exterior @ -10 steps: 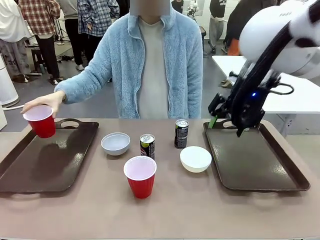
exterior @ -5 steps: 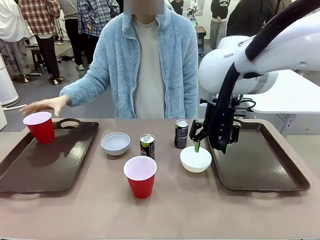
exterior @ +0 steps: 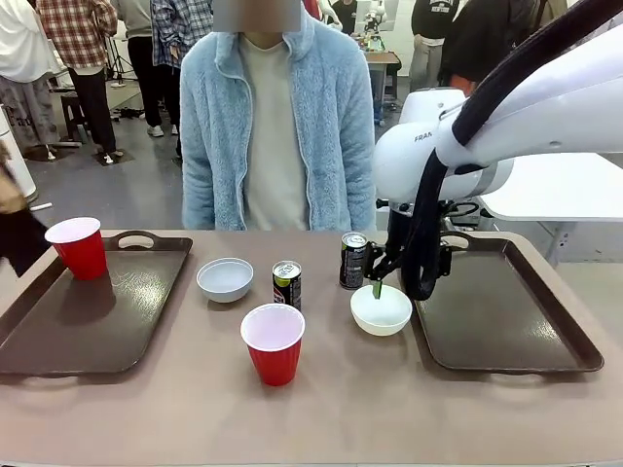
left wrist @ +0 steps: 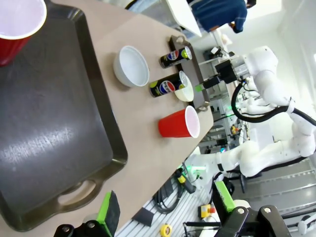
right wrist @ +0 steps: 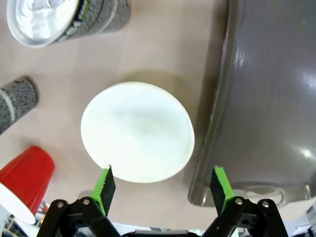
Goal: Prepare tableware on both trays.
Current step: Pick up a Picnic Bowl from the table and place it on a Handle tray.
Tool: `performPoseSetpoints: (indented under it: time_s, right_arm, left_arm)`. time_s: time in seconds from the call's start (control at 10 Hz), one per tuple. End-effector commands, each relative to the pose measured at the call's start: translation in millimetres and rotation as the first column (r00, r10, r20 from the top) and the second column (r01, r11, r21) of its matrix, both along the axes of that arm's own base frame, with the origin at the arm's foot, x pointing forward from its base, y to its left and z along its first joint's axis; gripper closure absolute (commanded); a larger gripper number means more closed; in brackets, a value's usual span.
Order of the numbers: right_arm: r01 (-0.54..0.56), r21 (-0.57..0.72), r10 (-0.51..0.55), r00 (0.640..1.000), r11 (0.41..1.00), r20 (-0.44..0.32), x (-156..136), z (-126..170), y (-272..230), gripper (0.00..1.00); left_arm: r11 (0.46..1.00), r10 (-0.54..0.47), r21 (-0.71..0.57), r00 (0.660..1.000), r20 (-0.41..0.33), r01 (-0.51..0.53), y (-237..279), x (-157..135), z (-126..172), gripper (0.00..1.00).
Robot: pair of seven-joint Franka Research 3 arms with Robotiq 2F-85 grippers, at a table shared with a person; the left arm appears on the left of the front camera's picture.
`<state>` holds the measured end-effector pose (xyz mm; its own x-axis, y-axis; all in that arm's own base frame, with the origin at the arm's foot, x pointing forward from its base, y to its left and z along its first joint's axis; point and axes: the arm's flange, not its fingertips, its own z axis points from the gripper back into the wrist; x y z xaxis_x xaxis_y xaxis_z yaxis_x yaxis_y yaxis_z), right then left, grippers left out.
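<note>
White bowl (exterior: 381, 309) just beside right tray (exterior: 496, 311) rim.

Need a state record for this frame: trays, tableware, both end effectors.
left tray: holds red cup at a far corner
right tray: white bowl sits just outside its rim
table: second red cup, grey bowl, front can, rear can, white bowl
right end effector: open, above white bowl
left end effector: open, holding nothing
</note>
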<state>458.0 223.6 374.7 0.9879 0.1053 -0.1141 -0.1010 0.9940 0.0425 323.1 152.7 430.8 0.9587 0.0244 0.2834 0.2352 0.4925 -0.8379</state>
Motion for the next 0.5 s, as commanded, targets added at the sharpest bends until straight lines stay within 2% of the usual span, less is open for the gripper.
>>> performPoseSetpoints:
  time_s: [0.0,0.4]
  right_arm:
    - [-0.007,0.012,0.007,0.999,1.0,0.038,3,-13,1,0.0]
    - [-0.005,-0.022,0.006,1.0,1.0,0.031,8,-30,1,0.0]
  left_arm:
    - [1.0,0.001,-0.014,1.0,0.012,-0.001,1,-1,1,0.0]
    - [1.0,0.001,-0.014,1.0,0.012,-0.001,1,-1,1,0.0]
